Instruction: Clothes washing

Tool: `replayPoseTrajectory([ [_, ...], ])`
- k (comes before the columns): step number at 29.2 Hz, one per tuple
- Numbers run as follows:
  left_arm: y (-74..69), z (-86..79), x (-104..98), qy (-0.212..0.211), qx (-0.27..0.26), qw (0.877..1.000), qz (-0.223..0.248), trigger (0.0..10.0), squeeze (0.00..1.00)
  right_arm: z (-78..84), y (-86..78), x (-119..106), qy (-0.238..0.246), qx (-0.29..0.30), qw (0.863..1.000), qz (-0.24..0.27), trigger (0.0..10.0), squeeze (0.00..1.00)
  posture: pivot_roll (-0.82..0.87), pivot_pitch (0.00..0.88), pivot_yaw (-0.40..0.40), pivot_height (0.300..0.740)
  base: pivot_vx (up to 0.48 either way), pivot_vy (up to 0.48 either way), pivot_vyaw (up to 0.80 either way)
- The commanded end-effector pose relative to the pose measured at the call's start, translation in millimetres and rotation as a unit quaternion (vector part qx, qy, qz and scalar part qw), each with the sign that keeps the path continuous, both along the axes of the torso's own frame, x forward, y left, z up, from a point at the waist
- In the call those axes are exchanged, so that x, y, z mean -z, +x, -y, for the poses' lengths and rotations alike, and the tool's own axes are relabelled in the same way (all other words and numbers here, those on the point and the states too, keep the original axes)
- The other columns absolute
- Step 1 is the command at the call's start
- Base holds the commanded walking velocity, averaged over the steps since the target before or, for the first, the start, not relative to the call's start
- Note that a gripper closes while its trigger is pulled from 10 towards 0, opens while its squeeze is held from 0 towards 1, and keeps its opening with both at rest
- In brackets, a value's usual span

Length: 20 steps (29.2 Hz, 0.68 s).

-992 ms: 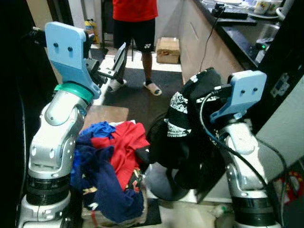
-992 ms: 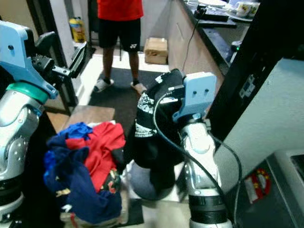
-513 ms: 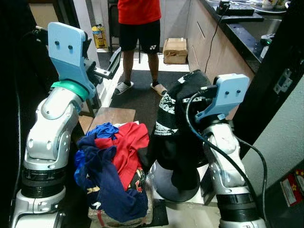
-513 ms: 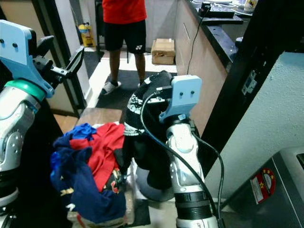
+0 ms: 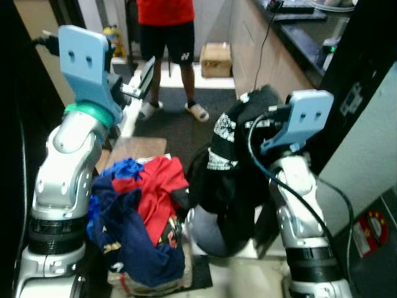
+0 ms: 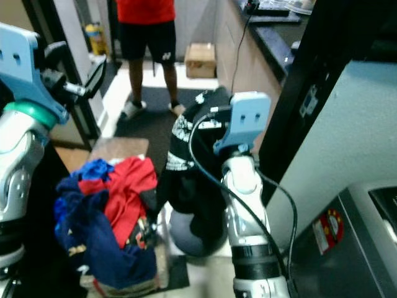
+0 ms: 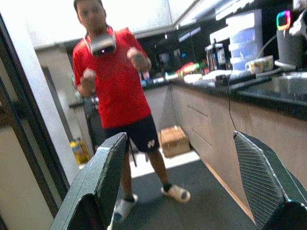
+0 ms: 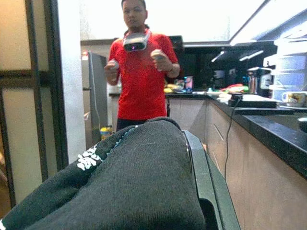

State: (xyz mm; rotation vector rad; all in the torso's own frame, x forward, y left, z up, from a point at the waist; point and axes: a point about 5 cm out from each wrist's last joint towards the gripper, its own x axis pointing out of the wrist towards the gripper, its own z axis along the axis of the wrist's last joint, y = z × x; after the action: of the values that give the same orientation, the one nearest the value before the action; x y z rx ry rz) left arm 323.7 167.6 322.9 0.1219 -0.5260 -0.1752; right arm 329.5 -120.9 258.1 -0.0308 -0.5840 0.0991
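Over right gripper (image 8: 192,201), black garment (image 5: 232,155) draped

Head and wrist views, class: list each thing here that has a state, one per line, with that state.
Left tool: open, raised, holding nothing.
Right tool: shut on black garment.
Black garment: lifted, hanging from the right tool.
Clothes pile: heaped, red and blue mixed.
Box: closed, on the floor.
Person: standing, both hands raised.

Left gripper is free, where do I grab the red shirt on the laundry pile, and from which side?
Take the red shirt at its raised upper fold, near the top of the pile, coming down from above. That bunched ridge stands proud of the blue clothes lapping its left side, so the open left gripper could probably pinch it without snagging them. The right gripper holds the black garment.
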Motion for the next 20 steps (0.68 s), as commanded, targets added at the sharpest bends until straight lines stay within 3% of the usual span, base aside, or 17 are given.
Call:
replayPoseTrajectory([
  [1,0.7,-0.7,-1,-0.004,-0.003,1.0,0.007,10.0,0.0,0.6,-2.6,-8,-0.003,0.0,1.0,0.02,10.0,0.0,0.05,0.002,0.042,0.74,0.0,0.0,0.0],
  [13,6.5,7.0,0,-0.018,0.007,1.0,0.012,10.0,0.0,11.8,-3.9,-10,-0.013,0.014,1.0,0.022,10.0,0.0,0.01,0.0,0.035,0.74,0.0,0.0,0.0],
  [20,5.8,5.3,1,-0.021,0.001,1.0,0.014,10.0,0.0,13.4,-2.6,-10,-0.001,0.009,1.0,0.013,10.0,0.0,0.02,0.003,0.025,0.74,0.0,0.0,-0.74],
])
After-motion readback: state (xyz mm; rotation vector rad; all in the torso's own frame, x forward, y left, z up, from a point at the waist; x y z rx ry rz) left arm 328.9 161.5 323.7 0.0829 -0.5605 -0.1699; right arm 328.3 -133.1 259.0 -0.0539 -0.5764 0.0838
